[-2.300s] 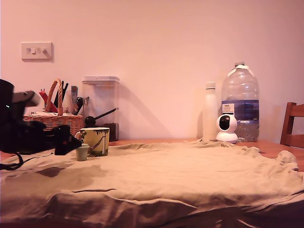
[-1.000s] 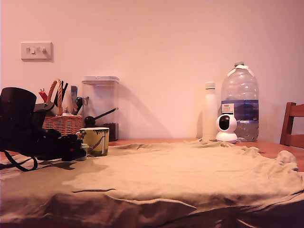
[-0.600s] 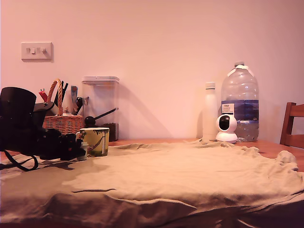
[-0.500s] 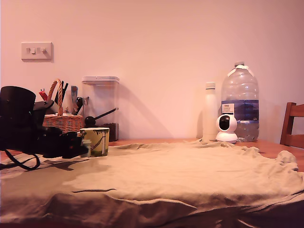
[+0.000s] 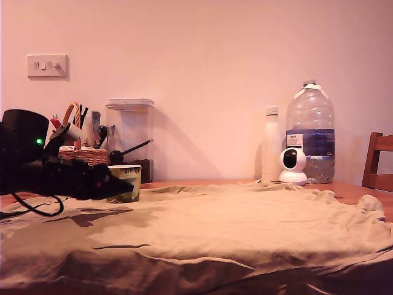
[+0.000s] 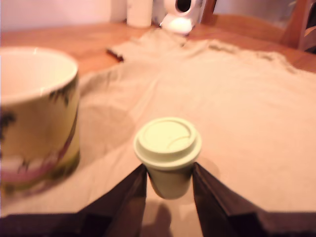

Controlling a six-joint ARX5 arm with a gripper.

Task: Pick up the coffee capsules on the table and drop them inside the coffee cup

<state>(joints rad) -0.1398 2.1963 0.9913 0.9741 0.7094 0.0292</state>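
Capsule (image 6: 167,154) | clamped between pincer (image 6: 169,183) fingers | beside mug (image 6: 35,113)

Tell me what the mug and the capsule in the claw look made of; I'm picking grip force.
The mug: likely glazed ceramic, from its thick pale rim and printed pattern. The capsule: matte pale green, probably plastic, with a moulded flanged top; blur leaves that open. The claw is shut on it.

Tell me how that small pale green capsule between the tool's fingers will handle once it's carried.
The small pale green tapered capsule probably weighs little, being far smaller than the yellow-green patterned ceramic mug. The black tool grips its narrowing body below the flanged rim, so it might slip downward, though the rim could catch. Its smooth sides look slippery.
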